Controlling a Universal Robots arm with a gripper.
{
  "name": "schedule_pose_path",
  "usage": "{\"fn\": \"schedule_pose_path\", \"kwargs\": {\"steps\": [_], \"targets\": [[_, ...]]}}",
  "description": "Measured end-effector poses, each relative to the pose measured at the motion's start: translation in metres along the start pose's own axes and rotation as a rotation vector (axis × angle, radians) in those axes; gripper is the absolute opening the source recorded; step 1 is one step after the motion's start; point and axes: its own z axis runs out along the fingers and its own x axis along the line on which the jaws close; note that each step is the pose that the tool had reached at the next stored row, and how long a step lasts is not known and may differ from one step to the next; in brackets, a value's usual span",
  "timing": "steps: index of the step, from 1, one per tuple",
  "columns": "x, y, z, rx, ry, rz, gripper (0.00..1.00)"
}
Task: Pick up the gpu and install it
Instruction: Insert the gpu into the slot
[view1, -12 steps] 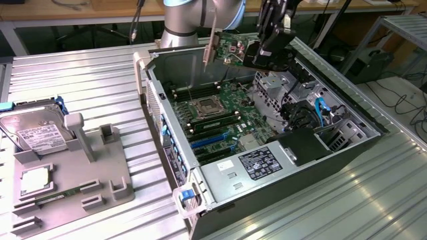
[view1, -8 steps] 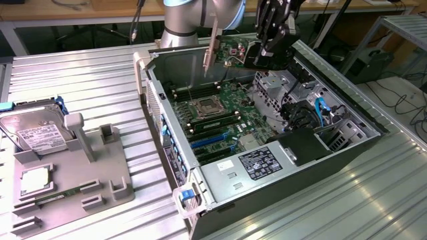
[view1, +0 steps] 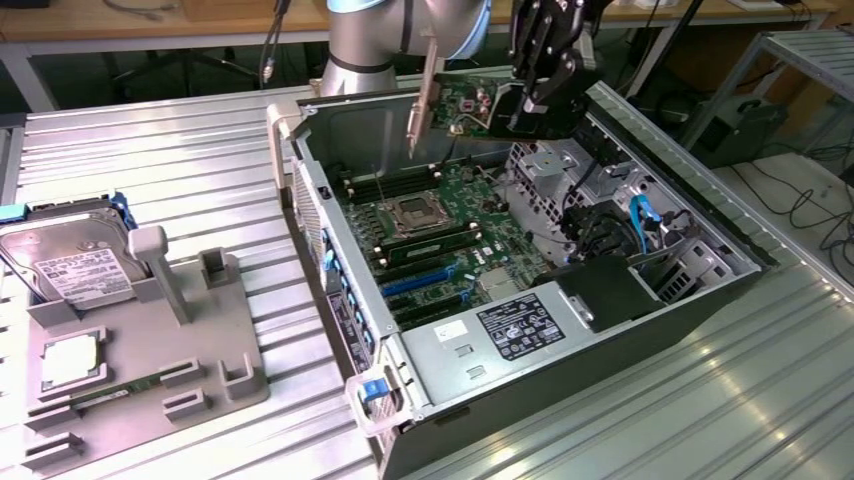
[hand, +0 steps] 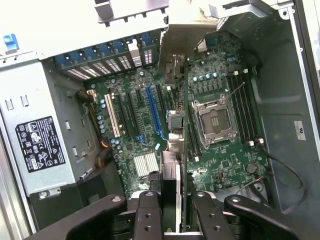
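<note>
Where the gpu (view1: 465, 105) hangs upright above the open computer case (view1: 334, 130), your gripper (view1: 523, 108) is clamped on its board. Inside the case you have the motherboard (view1: 470, 200) and power supply (view1: 507, 330). The hard drive (view1: 70, 265) stands in the gray fixture (view1: 200, 335) on the exterior view's left.

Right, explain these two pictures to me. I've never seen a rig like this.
The silver-grey jointed column is a robot arm, and the black claw is its grasping end. One picture comes from a camera standing off the arm. The other comes from a camera on its wrist, looking down past the claw.

The claw is shut on the gpu, a thin green card with a silvery metal edge. It holds the card above an open dark computer case lying on a ribbed metal table.

At the exterior view's left, a grey holder carries a silver hard drive with a white label.
</note>
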Motion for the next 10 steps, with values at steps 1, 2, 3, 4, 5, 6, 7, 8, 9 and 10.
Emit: {"fn": "schedule_pose_path", "kwargs": {"steps": [1,2,3,4,5,6,7,8,9,10], "targets": [[0.0000,0.0000,0.0000,-0.0001,0.0002,-0.007,0.27],[0.0000,0.0000,0.0000,-0.0002,0.0005,-0.014,0.27],[0.0000,0.0000,0.0000,-0.0004,0.0008,-0.020,0.27],[0.0000,0.0000,0.0000,-0.0006,0.0012,-0.032,0.27],[0.0000,0.0000,0.0000,-0.0007,0.0014,-0.039,0.27],[0.0000,0.0000,0.0000,-0.0008,0.0016,-0.046,0.27],[0.0000,0.0000,0.0000,-0.0009,0.0018,-0.053,0.27],[0.0000,0.0000,0.0000,-0.0011,0.0021,-0.060,0.27],[0.0000,0.0000,0.0000,-0.0012,0.0024,-0.070,0.27],[0.0000,0.0000,0.0000,-0.0014,0.0027,-0.079,0.27]]}}
